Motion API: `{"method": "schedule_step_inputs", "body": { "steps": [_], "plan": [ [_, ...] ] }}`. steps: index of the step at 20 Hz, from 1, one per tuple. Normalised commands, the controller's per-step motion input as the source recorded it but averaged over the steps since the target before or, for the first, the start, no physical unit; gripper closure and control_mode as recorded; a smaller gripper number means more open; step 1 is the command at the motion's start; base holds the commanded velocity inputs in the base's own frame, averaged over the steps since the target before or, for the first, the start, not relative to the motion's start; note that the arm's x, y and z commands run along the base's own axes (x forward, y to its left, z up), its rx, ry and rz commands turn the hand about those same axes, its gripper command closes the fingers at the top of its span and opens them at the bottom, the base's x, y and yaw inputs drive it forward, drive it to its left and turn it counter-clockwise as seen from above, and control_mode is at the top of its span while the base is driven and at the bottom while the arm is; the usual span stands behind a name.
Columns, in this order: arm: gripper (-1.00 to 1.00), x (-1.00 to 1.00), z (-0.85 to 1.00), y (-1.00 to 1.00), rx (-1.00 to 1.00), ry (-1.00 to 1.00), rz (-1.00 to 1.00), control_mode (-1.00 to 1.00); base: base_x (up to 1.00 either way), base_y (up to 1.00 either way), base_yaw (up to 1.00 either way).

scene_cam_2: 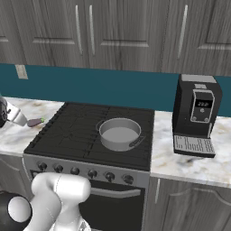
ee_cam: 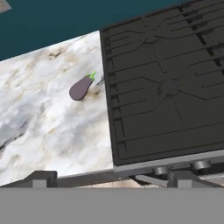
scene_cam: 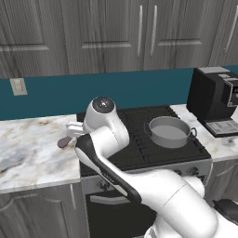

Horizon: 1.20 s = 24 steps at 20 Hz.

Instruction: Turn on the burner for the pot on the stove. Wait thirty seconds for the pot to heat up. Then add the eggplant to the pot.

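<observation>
Our claw (ee_cam: 111, 178) hung released and empty above the marble counter (ee_cam: 52, 127), eggplant (ee_cam: 81, 88) beyond it, small dark purple oval with green stem cap, lying beside the stove (ee_cam: 175, 87), grey pot (scene_cam_2: 119, 133) on the grate.

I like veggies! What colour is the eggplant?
Dark purple with a green stem cap; the eggplant shows best in the hand view.
</observation>
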Motion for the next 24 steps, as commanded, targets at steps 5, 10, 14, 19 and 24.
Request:
{"method": "schedule_step_inputs", "body": {
  "steps": [5, 10, 14, 19, 24],
  "plan": [
    [-1.0, 0.35, -0.17, 0.18, 0.0, 0.08, 0.0, -1.0, 0.0, 0.0, 0.0],
    [-1.0, 0.33, -0.26, 0.23, 0.0, 0.05, 0.0, -1.0, 0.0, 0.0, 0.0],
    [-1.0, 0.36, -0.36, 0.23, 0.0, 0.03, 0.0, -1.0, 0.0, 0.0, 0.0],
    [-1.0, 0.28, -0.29, 0.16, 0.0, 0.0, 0.0, -1.0, 0.0, 0.0, 0.0],
    [-1.0, 0.25, -0.23, 0.14, 0.0, 0.0, 0.0, -1.0, 0.0, 0.0, 0.0]
  ]
}}
